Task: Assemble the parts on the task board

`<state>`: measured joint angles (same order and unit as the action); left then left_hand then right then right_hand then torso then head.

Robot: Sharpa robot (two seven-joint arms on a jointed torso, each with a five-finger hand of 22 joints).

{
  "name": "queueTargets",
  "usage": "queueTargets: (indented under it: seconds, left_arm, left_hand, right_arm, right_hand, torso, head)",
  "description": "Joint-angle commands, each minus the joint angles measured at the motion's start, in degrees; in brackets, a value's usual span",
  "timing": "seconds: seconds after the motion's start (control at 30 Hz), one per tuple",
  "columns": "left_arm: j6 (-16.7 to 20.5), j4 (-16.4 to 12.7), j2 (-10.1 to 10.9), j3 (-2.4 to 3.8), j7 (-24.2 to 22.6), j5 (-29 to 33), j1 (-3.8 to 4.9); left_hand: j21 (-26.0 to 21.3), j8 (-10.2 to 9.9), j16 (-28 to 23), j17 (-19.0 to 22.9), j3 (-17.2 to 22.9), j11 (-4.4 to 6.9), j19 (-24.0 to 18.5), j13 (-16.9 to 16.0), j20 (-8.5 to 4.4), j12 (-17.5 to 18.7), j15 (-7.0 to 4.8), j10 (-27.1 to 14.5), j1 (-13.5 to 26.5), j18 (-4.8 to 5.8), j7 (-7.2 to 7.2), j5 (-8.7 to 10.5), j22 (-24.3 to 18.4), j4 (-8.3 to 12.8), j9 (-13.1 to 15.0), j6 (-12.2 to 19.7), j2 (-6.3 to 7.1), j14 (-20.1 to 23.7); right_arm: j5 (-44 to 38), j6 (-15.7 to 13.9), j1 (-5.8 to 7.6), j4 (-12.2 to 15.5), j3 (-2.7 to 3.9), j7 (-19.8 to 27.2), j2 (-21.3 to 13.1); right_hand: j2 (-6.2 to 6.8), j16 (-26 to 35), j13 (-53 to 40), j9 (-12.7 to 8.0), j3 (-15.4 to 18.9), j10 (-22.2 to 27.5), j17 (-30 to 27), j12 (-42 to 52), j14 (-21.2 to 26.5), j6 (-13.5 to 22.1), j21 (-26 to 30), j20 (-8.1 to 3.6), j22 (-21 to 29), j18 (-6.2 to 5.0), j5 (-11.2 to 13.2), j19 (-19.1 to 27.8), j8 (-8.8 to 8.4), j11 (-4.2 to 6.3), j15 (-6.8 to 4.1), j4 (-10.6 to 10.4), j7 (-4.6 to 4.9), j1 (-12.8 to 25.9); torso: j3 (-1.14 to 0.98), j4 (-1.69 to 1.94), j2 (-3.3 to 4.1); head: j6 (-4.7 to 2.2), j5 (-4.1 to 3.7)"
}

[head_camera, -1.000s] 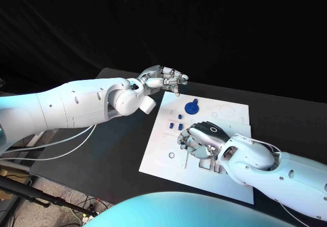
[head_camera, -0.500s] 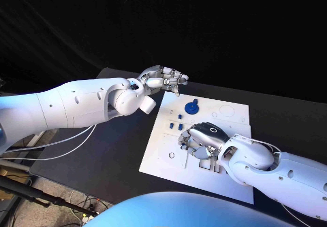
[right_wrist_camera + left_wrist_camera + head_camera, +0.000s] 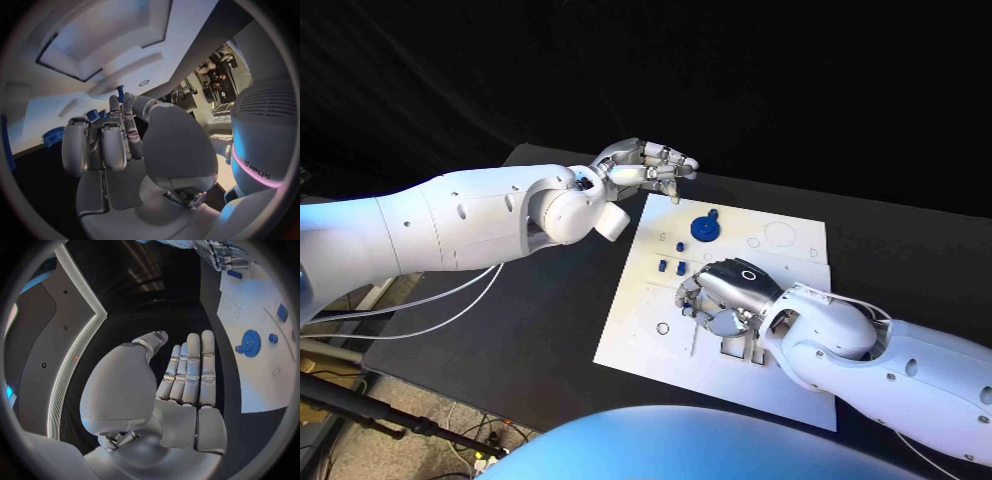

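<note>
Right hand [image 3: 727, 297] fingers pinch blue part [image 3: 120, 92]; left hand [image 3: 187, 385] fingers straight, empty.

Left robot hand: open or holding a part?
Open. Left robot hand shows flat, straight fingers and a bare palm, off the task board.

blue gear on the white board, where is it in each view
Head view: the blue gear lies at the far end of the white board.
Left wrist view: gear on the board, beyond the fingertips.
Right wrist view: gear beside the fingers.
Shared landmark: the board.
</note>
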<state>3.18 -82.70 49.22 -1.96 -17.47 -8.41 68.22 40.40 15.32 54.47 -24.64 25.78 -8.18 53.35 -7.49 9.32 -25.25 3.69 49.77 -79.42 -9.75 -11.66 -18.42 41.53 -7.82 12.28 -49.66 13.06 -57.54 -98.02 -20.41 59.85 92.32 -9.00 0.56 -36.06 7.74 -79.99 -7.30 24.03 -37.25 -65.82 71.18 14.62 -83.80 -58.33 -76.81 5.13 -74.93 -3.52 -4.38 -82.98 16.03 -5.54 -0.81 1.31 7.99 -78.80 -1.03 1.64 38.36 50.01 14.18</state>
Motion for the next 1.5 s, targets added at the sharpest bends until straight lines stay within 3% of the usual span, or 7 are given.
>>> queueTargets:
  seconds: [0.03,0.6,0.7,1.0,1.33,1.5]
  left_arm:
    - [-0.9,-0.1,-0.1,0.04,-0.2,0.0,0.07]
    - [-0.9,0.0,-0.1,0.04,-0.1,0.0,0.07]
    - [-0.9,0.0,-0.1,0.04,-0.1,0.0,0.07]
    - [-0.9,0.1,-0.2,0.04,0.0,0.0,0.07]
    - [-1.0,0.3,-0.2,0.04,0.1,0.0,0.06]
    - [-1.1,0.4,-0.1,0.04,0.1,0.0,0.06]
  left_hand:
    - [-0.3,0.2,-0.4,0.1,-0.3,-0.14,0.4,0.1,0.05,0.3,0.38,-0.4,-0.6,-0.68,-0.01,-0.17,-0.1,0.1,0.1,0.3,-0.05,0.1]
    - [-0.3,0.4,-0.4,0.1,-0.2,-0.14,0.4,0.2,0.04,0.2,0.36,-0.5,-1.0,-0.71,0.02,-0.23,-0.1,0.3,0.1,0.2,-0.29,0.1]
    - [-0.3,0.4,-0.4,0.1,-0.2,-0.14,0.4,0.2,0.04,0.2,0.36,-0.5,-1.0,-0.71,0.02,-0.23,-0.1,0.3,0.1,0.2,-0.29,0.1]
    - [-0.3,0.4,-0.4,0.1,-0.3,-0.15,0.5,0.2,0.04,0.2,0.37,-0.5,-1.0,-0.7,-0.01,-0.22,-0.1,0.3,0.1,0.2,-0.33,0.1]
    - [-0.3,0.4,-0.4,0.1,-0.3,-0.16,0.5,0.2,0.04,0.2,0.37,-0.5,-1.0,-0.7,-0.01,-0.21,-0.1,0.3,0.1,0.3,-0.33,0.1]
    - [-0.3,0.4,-0.4,0.1,-0.3,-0.16,0.5,0.2,0.04,0.2,0.37,-0.5,-1.0,-0.7,-0.01,-0.21,-0.1,0.3,0.1,0.3,-0.33,0.1]
  right_arm:
    - [-1.9,1.7,-0.19,-0.1,-0.16,-1.1,0.3]
    - [-2.4,2.9,-0.27,-0.1,-0.3,-1.2,0.2]
    - [-2.4,2.3,-0.27,-0.2,-0.31,-1.0,0.1]
    - [-2.4,-0.3,-0.27,0.6,-0.31,-0.4,-0.7]
    - [-1.9,-3.3,-0.15,3.4,-0.14,-0.4,-3.4]
    - [1.5,-4.6,1.14,6.0,0.3,-0.4,-6.9]
  right_hand:
    - [-0.11,-0.3,-2.2,0.1,-2.9,-0.8,-0.1,-0.1,-2.6,0.1,0.1,0.26,-8.4,0.42,-0.3,0.0,-0.26,1.36,0.42,3.3,0.29,0.4]
    - [1.03,-0.3,-2.9,0.3,0.4,0.0,-0.4,-1.1,-2.4,0.7,0.7,0.58,-8.4,0.3,-1.7,0.4,-1.08,1.27,0.6,3.0,0.25,2.7]
    - [2.25,0.5,-2.0,0.1,1.7,3.7,-1.8,-3.6,-2.0,1.9,2.8,1.14,-7.4,-0.11,-2.6,1.5,-1.94,0.21,1.44,2.1,0.72,4.5]
    - [4.75,3.2,-0.5,-0.4,5.3,10.4,-6.2,-5.3,-0.6,5.0,9.9,2.21,-4.0,-1.53,-3.9,4.8,-3.85,-0.89,2.38,1.0,1.02,6.2]
    - [4.45,3.4,-0.5,-0.5,6.3,11.4,-6.6,-4.4,-0.6,5.1,10.7,2.26,-3.6,-1.63,-4.5,4.9,-4.15,-0.9,2.39,0.5,1.08,6.2]
    - [3.52,2.8,-0.7,-0.5,6.0,10.3,-5.6,-2.8,-1.0,4.7,9.6,2.17,-4.1,-1.38,-5.1,4.0,-4.21,-0.77,2.26,0.4,1.21,5.5]
  torso:
    - [0.03,0.01,0.02]
    - [-0.03,-0.02,0.0]
    - [-0.06,-0.06,-0.03]
    - [-0.07,-0.03,-0.01]
    - [-0.06,0.03,-0.02]
    - [-0.04,-0.02,-0.09]
  head:
    - [-0.01,-0.07]
    - [-0.01,-0.29]
    - [-0.01,-0.35]
    - [-0.01,-0.7]
    - [-0.01,-1.25]
    - [-0.01,-1.85]
